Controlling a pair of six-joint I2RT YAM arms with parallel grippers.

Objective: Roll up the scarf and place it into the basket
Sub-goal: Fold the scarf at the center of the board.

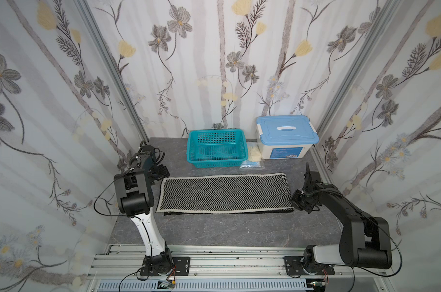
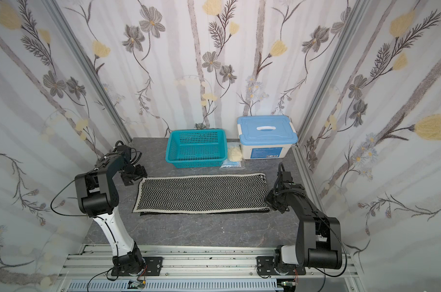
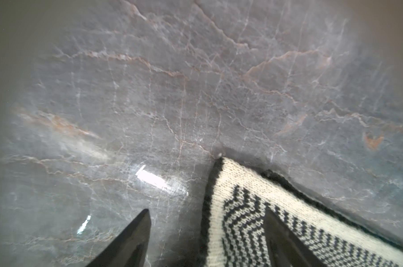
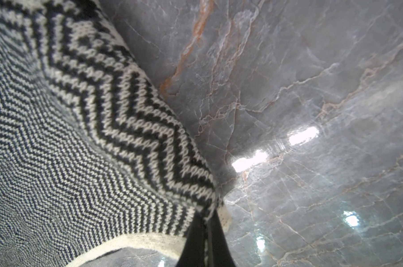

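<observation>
The scarf (image 1: 224,193) (image 2: 201,193) lies flat and folded across the middle of the table, herringbone side up. The teal basket (image 1: 190,149) (image 2: 169,149) stands behind it, with nothing in it. My left gripper (image 1: 161,174) (image 2: 134,177) (image 3: 207,209) is open at the scarf's (image 3: 242,219) far left corner. One finger is over the cloth and the other over bare table. My right gripper (image 1: 296,203) (image 2: 271,203) (image 4: 205,215) is shut on the near right corner of the scarf (image 4: 80,138), which is lifted a little there.
A white box with a light blue lid (image 1: 286,141) stands right of the basket. Between them lie a pale yellow cloth lump (image 1: 255,153) and a clear bag with something blue in it (image 1: 252,165). Flowered walls close three sides of the grey marble table (image 1: 227,232).
</observation>
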